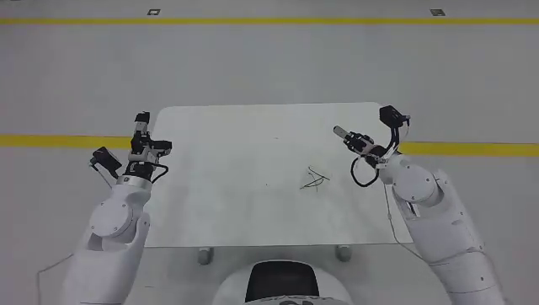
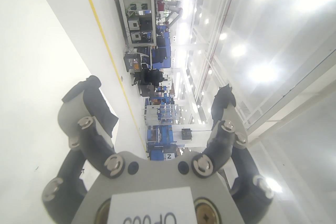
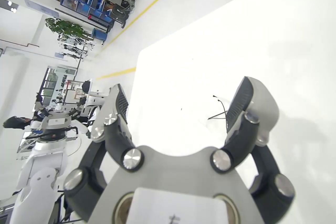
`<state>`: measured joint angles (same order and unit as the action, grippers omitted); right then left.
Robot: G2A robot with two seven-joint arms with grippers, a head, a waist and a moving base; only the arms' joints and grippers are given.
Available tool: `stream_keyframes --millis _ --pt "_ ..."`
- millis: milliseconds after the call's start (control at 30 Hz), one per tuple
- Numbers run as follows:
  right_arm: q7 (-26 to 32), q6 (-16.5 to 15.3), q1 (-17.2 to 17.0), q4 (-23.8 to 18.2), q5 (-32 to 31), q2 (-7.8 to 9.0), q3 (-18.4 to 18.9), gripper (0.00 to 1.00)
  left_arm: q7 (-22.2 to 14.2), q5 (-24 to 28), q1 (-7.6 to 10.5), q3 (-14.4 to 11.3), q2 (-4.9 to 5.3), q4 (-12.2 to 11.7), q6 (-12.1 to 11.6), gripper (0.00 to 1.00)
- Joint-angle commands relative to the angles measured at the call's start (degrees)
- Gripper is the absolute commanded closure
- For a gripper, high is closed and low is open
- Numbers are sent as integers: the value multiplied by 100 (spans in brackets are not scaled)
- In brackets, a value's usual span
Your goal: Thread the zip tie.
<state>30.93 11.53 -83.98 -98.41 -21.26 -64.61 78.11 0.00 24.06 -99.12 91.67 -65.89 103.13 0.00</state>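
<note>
Closest to the lens was the right gripper (image 3: 182, 93), jaws spread wide with nothing between them, hanging above the right side of the white table (image 3: 210, 51). Same deal on the other side: the left gripper (image 2: 157, 86) was wide open and empty too, sitting at the table's left edge and aimed out toward the room rather than down at the work. As for the zip tie (image 1: 316, 180), it lay flat on the tabletop, right of centre and toward the robot's side, nearer the right gripper but well apart from both. It looked like thin black strips crossing each other, and honestly I couldn't tell if that was one bent tie or two lying across each other, or where the head was. So progress-wise I'd call it zero: nothing was picked up, no loop was formed as far as I could see, and no tail was through a head. My guess is that basically everything was left: grab the tie, hold the head end with the other gripper, line up the tail and push it through.
</note>
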Motion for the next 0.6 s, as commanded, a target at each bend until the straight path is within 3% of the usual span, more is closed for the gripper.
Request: stream_keyframes --millis 0,200,300,467,567 --pt "120 -165 37 -56 -268 21 -40 0 0 0 0 0 0 0 0 0" --pt "1014 -158 587 41 -1354 75 -340 0 0 0 0 0 0 0 0 0" --pt "1420 244 1038 294 -1942 42 -723 0 0 0 0 0 0 0 0 0" --pt "1931 148 1482 671 -2103 -39 -1273 0 0 0 0 0 0 0 0 0" --pt "1966 157 1515 728 -2110 -46 -1305 0 0 0 0 0 0 0 0 0"
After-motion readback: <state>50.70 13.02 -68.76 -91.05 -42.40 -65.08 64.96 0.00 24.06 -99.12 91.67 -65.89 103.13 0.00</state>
